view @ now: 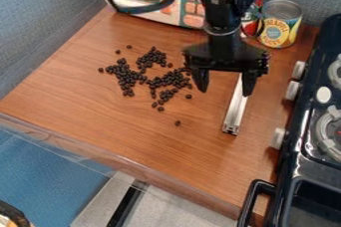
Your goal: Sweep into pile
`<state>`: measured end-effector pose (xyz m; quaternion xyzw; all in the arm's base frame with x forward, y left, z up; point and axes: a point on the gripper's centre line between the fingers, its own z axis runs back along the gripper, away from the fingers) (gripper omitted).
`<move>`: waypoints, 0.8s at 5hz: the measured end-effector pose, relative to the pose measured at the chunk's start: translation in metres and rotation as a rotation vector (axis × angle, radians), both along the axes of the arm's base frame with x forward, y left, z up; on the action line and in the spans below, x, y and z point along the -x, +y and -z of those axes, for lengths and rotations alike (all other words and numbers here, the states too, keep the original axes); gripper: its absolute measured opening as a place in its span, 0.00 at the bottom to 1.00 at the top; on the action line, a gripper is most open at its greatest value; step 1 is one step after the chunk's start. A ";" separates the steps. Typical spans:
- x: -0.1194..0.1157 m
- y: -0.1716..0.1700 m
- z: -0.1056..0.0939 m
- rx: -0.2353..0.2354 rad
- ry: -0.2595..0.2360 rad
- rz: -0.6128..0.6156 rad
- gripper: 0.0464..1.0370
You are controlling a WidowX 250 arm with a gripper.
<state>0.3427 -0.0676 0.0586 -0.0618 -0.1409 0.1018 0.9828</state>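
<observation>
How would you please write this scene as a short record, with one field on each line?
Material: many small dark beans
Arrangement: loose connected patches with several strays around them, not one compact pile
Surface: brown wood-look counter
Tool: narrow whitish bar, right of the beans in the picture
Pincer: black pincer, open, over the bar's upper part
Grip on bar: none
Behind: toy microwave and cans
Right side: black stove with pale knobs
</observation>
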 end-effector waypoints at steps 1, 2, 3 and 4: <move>-0.006 -0.002 0.008 0.012 -0.021 -0.015 0.96; -0.015 -0.007 0.017 0.020 -0.022 -0.014 0.96; -0.024 -0.017 0.019 0.026 -0.029 -0.010 0.96; -0.030 -0.021 0.025 0.033 -0.023 -0.017 0.96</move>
